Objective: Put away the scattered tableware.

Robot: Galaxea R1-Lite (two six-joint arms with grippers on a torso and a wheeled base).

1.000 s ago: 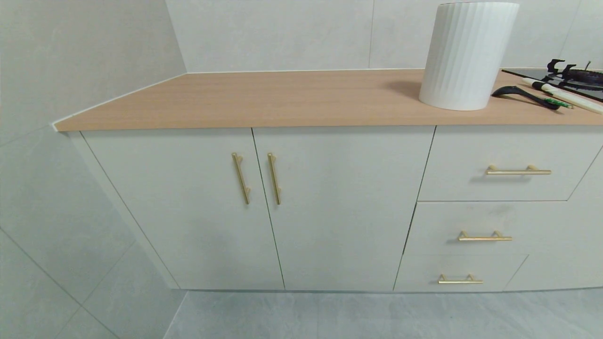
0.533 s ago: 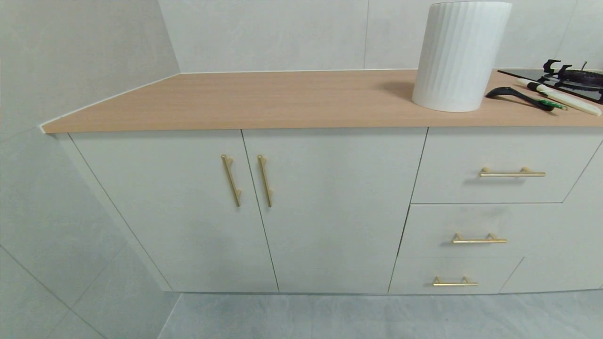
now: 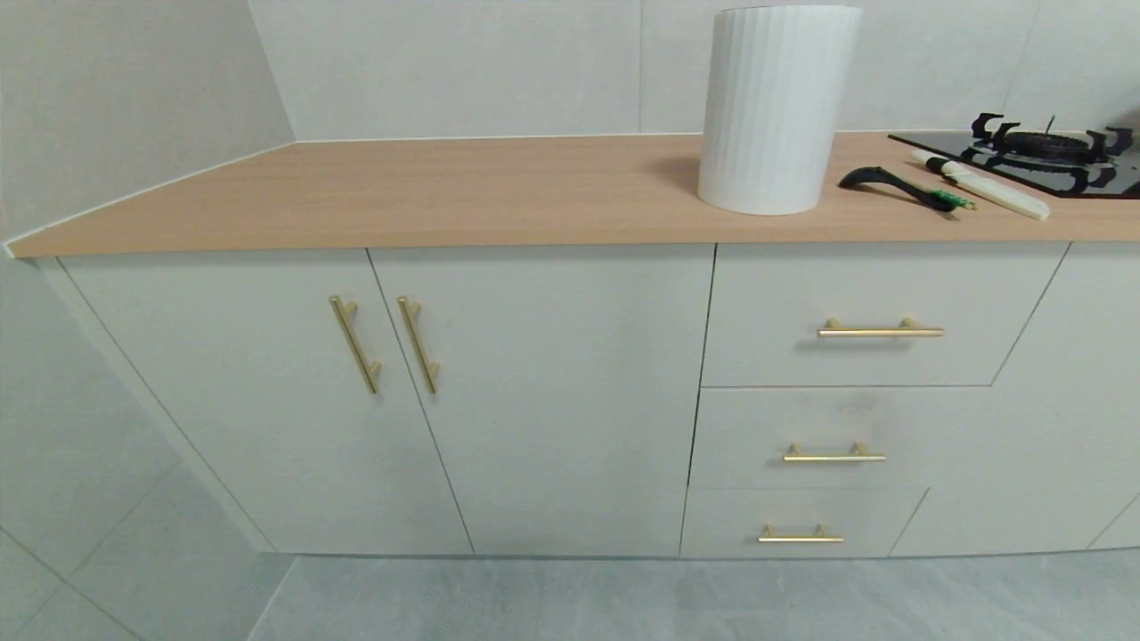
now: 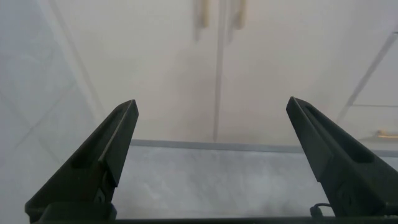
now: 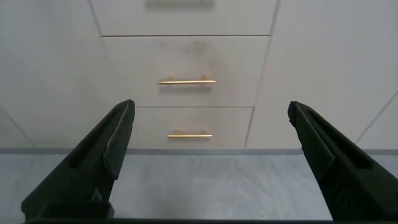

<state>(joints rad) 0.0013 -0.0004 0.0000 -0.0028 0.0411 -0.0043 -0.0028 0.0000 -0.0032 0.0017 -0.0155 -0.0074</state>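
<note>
- The left gripper [image 4: 211,104] hangs with its dark jaws spread wide and nothing between them. It faces the pale double cabinet doors [image 4: 249,62], below and left of the tall white ribbed cylinder [image 3: 775,107].
- The right gripper [image 5: 211,106] is just as wide and empty, facing the brass-handled drawers [image 5: 186,62] beneath that cylinder.
- The black plastic spoon [image 3: 891,185] and the cream long utensil with a black band [image 3: 984,185] lie on the wooden countertop [image 3: 445,191] just right of the cylinder, between it and the black gas hob [image 3: 1078,182].
</note>
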